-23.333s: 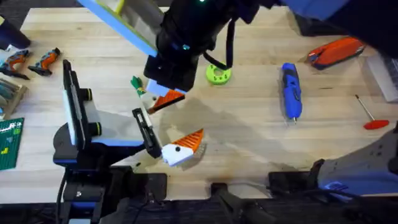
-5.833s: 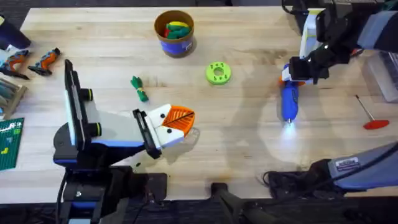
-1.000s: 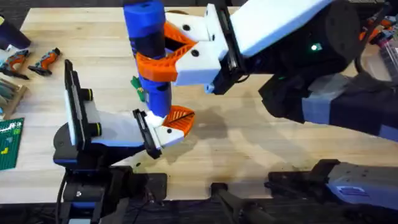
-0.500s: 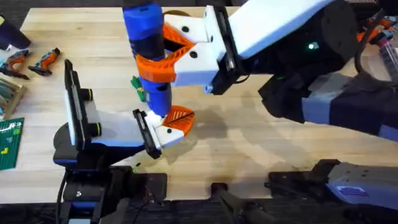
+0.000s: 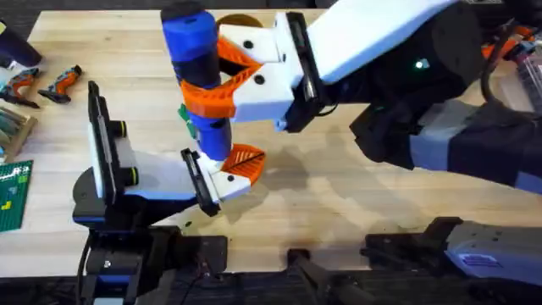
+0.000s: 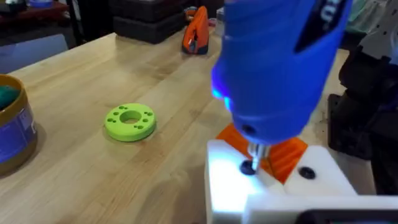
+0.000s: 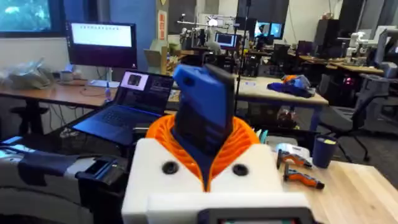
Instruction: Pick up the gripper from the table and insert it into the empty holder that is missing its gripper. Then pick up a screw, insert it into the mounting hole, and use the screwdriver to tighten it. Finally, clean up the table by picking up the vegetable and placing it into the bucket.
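The left wrist view shows the thick blue pen-shaped screwdriver [image 6: 280, 62] with its thin metal bit on a dark screw [image 6: 248, 167] in the white plastic holder [image 6: 273, 186], detail hidden overhead. Left of centre overhead, the right gripper [image 5: 222, 80] is clamped on the upright screwdriver. The left gripper [image 5: 229, 174] is closed.

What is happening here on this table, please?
The right claw holds the blue screwdriver upright, its bit set on a screw in the white holder. The orange gripper already sits in that holder, which the left arm keeps above the table. The green vegetable lies on the table just behind the screwdriver, not yet in the bucket. A green disc lies nearby.
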You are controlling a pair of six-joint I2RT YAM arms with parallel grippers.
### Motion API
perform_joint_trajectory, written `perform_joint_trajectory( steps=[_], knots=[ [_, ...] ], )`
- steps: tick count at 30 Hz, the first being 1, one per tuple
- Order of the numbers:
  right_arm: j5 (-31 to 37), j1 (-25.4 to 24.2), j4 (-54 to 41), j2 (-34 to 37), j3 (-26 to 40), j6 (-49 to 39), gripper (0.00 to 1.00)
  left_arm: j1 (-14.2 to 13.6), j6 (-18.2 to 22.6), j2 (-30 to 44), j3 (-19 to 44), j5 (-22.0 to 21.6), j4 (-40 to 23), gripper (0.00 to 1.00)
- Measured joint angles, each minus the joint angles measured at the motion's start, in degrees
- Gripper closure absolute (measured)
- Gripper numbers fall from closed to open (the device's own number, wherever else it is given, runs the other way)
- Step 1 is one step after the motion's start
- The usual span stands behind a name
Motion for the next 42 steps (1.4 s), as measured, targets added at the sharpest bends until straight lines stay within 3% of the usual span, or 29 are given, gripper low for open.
perform_joint_trajectory(
  steps=[42],
  knots=[
    [0.07, 0.07, -2.77, 0.00, 0.91, -1.76, 0.974, 0.00, 0.02, 0.00, 0.00, 0.00, 0.00, 0.997]
  ],
)
